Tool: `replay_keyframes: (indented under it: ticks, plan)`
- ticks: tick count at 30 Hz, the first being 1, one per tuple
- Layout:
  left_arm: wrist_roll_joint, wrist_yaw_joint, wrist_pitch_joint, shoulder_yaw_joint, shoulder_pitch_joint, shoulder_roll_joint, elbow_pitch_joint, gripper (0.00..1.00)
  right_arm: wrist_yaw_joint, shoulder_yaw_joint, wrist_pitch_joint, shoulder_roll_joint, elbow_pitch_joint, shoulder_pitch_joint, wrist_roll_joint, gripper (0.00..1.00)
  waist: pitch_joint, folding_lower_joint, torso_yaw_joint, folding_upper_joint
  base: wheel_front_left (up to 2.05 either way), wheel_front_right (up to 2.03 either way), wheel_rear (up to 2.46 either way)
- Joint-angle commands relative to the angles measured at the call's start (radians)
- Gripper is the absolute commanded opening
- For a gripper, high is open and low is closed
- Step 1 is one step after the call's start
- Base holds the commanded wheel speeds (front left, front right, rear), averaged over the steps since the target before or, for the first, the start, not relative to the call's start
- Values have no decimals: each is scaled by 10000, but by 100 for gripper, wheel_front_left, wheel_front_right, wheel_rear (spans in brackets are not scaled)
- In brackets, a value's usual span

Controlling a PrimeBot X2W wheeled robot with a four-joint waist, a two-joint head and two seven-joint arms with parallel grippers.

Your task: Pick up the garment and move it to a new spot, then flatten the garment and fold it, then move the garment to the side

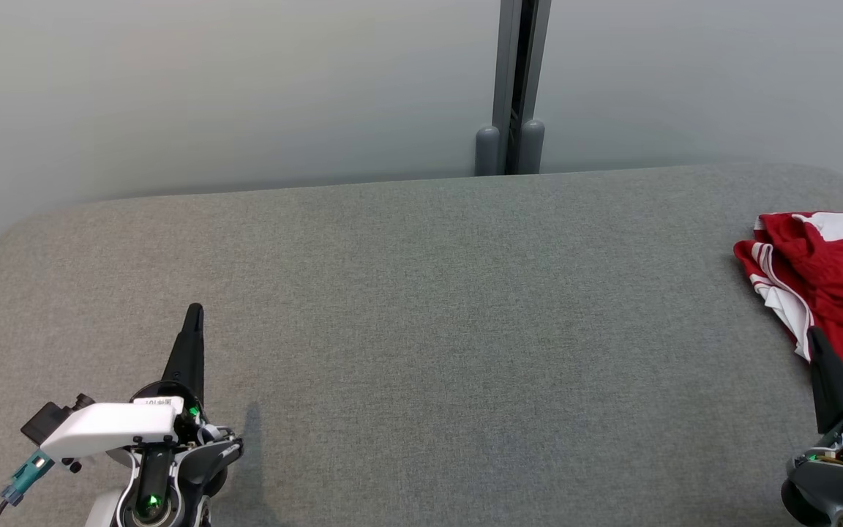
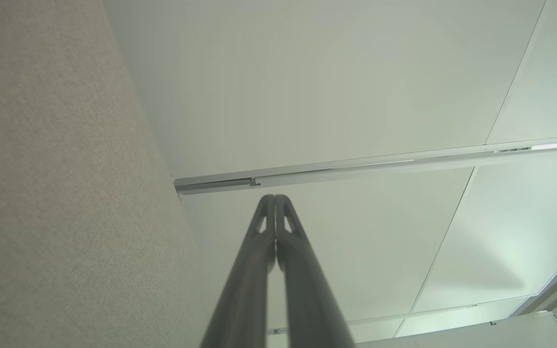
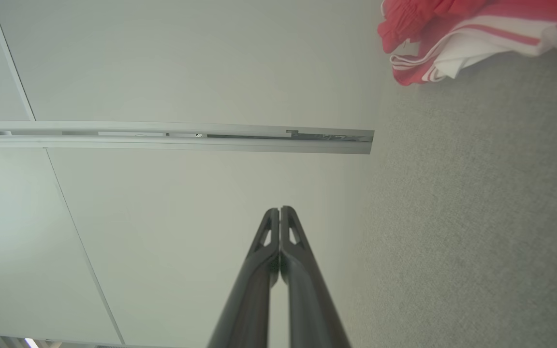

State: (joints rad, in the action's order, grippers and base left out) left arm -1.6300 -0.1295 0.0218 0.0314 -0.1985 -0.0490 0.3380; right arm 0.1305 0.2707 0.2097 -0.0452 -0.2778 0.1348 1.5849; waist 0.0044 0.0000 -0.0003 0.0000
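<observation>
The garment (image 1: pixel 827 282) is a crumpled red piece with white stripes, lying at the far right edge of the grey fabric surface (image 1: pixel 421 329); it reaches past the frame edge. The right wrist view has the garment (image 3: pixel 457 36) at its top right corner. My right gripper (image 1: pixel 815 337) is shut and empty at the lower right, its tip just at the garment's near edge; whether it touches the cloth I cannot tell. My left gripper (image 1: pixel 194 311) is shut and empty at the lower left, far from the garment. Both fingertip pairs (image 2: pixel 275 197) (image 3: pixel 280 209) meet in the wrist views.
A pale panelled wall (image 1: pixel 246 88) rises behind the surface, with a dark vertical post (image 1: pixel 513 88) at its middle. The surface has rounded far corners. A metal rail (image 2: pixel 380 166) crosses the wall panels in both wrist views.
</observation>
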Motion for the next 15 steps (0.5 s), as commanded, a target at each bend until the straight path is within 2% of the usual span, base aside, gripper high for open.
replay_keyframes:
  ticks: [1, 15]
  plan:
    - [-19, -33, 24, -47, -178, -40, 16, 0, 4, 2, 39, -95, -23, 99, 53, 0, 0, 0, 0, 0, 0, 0, 0]
    - [-12, -31, 31, -51, -178, -36, 15, 0, 4, 1, 38, -95, -23, 99, 53, 0, 0, 0, 0, 0, 0, 0, 0]
